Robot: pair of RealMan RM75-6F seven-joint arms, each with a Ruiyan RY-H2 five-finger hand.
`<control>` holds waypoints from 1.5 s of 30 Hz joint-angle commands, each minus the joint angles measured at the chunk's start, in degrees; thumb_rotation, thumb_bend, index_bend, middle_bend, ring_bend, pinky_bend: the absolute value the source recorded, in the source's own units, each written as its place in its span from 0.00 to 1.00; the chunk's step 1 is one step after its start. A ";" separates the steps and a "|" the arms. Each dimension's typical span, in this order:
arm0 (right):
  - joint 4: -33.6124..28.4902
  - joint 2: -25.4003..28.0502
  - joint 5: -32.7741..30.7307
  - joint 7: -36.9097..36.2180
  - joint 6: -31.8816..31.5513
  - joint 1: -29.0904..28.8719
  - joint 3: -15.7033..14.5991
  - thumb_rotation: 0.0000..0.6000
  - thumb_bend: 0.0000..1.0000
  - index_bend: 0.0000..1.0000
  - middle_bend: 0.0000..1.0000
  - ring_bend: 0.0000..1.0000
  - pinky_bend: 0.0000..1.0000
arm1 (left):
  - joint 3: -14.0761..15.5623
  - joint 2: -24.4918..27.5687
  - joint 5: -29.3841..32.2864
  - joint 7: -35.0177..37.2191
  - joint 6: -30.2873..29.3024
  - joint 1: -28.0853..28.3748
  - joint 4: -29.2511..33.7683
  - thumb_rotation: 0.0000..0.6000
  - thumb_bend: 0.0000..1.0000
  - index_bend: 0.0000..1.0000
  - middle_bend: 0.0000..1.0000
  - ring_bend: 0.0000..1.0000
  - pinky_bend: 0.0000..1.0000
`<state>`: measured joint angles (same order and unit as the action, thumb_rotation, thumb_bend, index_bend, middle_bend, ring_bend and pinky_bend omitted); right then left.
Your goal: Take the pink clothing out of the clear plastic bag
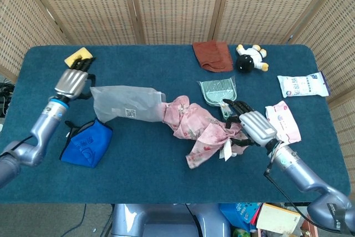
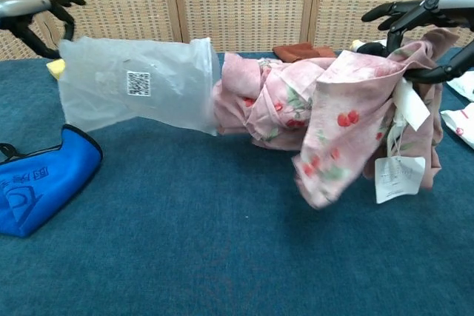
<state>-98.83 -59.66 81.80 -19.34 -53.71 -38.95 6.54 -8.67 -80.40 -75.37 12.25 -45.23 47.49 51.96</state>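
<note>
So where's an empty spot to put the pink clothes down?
Bare table runs along the near edge, below the pink clothing and right of the blue bag. Also the far middle, between yellow sponge and brown cloth. The right side is crowded with packets.

The left hand (image 2: 33, 12) is gripping the closed end of the clear plastic bag (image 2: 137, 86) at the upper left, holding it off the desk (image 2: 222, 242). The pink clothing (image 2: 333, 116) is trailing out of the bag's open mouth, only its near end lying inside. The right hand (image 2: 433, 27) is holding the cloth's far end up at the right, with white tags (image 2: 396, 175) hanging beneath. A blue pouch (image 2: 37, 183) is lying on the desk at lower left.
</note>
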 commanded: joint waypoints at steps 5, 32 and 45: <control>0.53 1.05 -3.98 2.75 -0.04 0.09 2.00 1.00 0.89 0.68 0.00 0.00 0.00 | 0.41 3.66 1.35 2.88 -0.45 -3.69 -1.99 1.00 0.41 0.69 0.00 0.00 0.00; 4.23 0.37 4.07 16.01 -28.69 15.30 0.64 1.00 0.00 0.00 0.00 0.00 0.00 | -1.12 16.95 9.38 -9.66 -20.69 -20.73 27.10 1.00 0.05 0.00 0.00 0.00 0.00; 5.60 -5.29 10.96 22.68 -41.46 27.31 -5.74 1.00 0.00 0.00 0.00 0.00 0.00 | 5.48 17.93 3.39 -14.91 -42.32 -37.14 42.08 1.00 0.05 0.00 0.00 0.00 0.00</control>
<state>-93.37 -63.74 91.69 1.87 -93.66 -13.13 1.82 -4.83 -62.77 -70.26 -1.66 -85.33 12.46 91.98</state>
